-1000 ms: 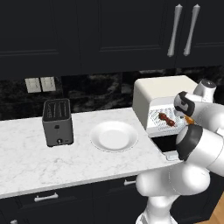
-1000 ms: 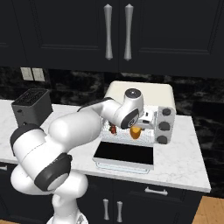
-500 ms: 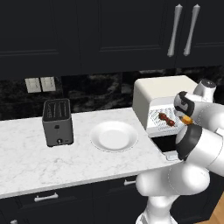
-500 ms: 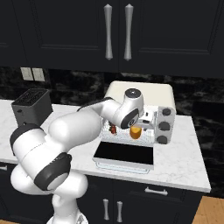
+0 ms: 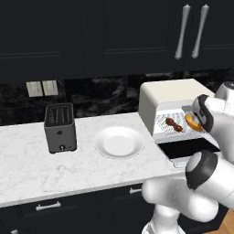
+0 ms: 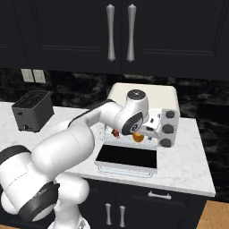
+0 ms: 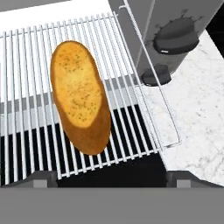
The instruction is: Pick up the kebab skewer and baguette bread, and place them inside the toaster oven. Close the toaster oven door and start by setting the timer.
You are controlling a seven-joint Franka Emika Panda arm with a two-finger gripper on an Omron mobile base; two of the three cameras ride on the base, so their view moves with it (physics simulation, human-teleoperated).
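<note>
The baguette bread (image 7: 81, 96) lies free on the wire rack (image 7: 26, 65) of the toaster oven (image 5: 171, 96), also seen as an orange piece (image 6: 138, 137) under my hand. My gripper (image 7: 113, 180) hovers just over it, open, its fingertips (image 7: 40, 178) spread wide at either side and touching nothing. The kebab skewer (image 5: 174, 123) rests on the same rack, left of the bread (image 5: 192, 122). The toaster oven door (image 6: 126, 157) hangs open, folded down flat in front.
Round dark knobs (image 6: 168, 129) line the oven's right side, close beside the rack (image 7: 174, 36). A white plate (image 5: 119, 142) and a dark grey slot toaster (image 5: 60, 127) stand on the marble counter (image 5: 27, 169) to the left. Black cabinets hang above.
The arm has visibly shifted; the bread and the skewer keep their places, with the hand still at the oven mouth.
</note>
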